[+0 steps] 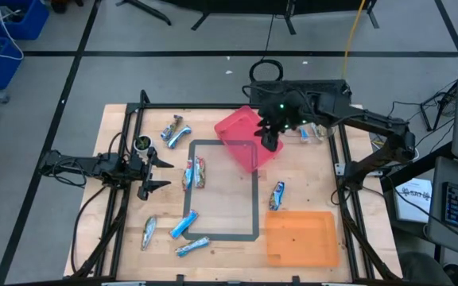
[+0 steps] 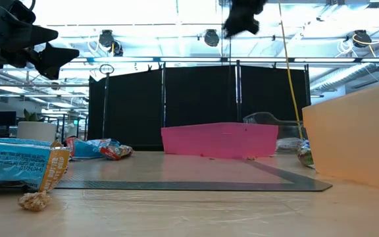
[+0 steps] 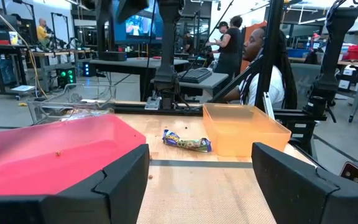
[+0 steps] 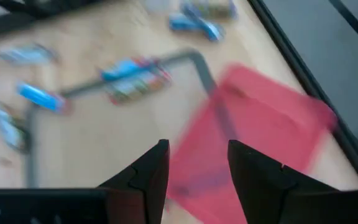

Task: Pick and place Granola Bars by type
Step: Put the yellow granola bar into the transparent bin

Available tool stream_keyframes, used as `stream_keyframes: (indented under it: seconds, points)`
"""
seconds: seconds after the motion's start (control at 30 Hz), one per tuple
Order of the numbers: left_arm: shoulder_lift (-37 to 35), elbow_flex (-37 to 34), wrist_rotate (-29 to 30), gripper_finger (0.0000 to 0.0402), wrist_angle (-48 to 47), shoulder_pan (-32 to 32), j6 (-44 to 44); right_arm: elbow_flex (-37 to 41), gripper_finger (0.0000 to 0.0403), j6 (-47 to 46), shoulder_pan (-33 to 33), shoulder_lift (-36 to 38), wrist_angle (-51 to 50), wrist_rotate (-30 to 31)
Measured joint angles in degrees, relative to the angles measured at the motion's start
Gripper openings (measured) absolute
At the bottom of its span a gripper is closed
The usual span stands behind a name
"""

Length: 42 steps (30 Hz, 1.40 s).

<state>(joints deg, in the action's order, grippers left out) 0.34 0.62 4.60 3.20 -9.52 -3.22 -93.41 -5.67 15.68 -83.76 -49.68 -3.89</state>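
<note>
Granola bars point(image 1: 195, 172) lie scattered over the wooden desk point(image 1: 300, 191): a pair side by side at the left edge of the grey taped rectangle point(image 1: 223, 190), more near its lower left corner, two toward the far left, one point(image 1: 277, 195) just above the orange bin point(image 1: 300, 237), and a few beyond the right arm. None shows in either bin. The right gripper point(image 1: 270, 140) hangs high over the pink bin point(image 1: 246, 140), jaws parted a little and holding nothing. The left gripper point(image 1: 159, 172) waits at the left side of the desk, jaws wide apart and empty. Such bars are probably light, with slick crinkly foil and a crumbly filling, so a gentle pinch across the narrow middle seems safest; crumbs already lie on the desk in the low view. The two touching bars would likely need a careful approach to lift one without dragging the other. Open room is good inside the rectangle, while the frame rails along the desk edges and the bin walls limit low sideways travel.
</note>
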Motion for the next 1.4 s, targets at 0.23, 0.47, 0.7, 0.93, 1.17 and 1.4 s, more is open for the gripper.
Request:
stream_keyframes:
  seconds: [0.23,0.47,0.7,0.93,1.17,1.4]
  points:
    - [0.02,-0.01,0.01,0.028,0.0,-0.02,-0.01,0.0,0.0157,-2.92,-5.76,0.0,14.94,-2.49]
    - [0.0,0.0,0.02,0.0287,0.0,0.0,-0.02,0.01,0.0157,-5.3,-10.23,0.0,26.83,-2.2]
    - [0.02,0.0,2.87,0.0279,0.04,0.0,5.67,0.02,0.0157,-2.91,-14.03,0.0,35.71,-0.85]
    - [0.02,0.0,8.93,0.0286,0.41,0.02,20.17,0.04,0.0157,0.37,-17.45,0.0,36.16,12.88]
    - [0.02,0.0,10.45,0.0279,1.64,0.02,11.7,0.04,0.0157,0.39,-18.92,0.0,36.16,14.67]
    - [0.19,0.0,9.52,0.0278,4.0,-0.02,-9.27,0.04,0.0157,0.28,-18.86,-0.02,36.14,17.43]
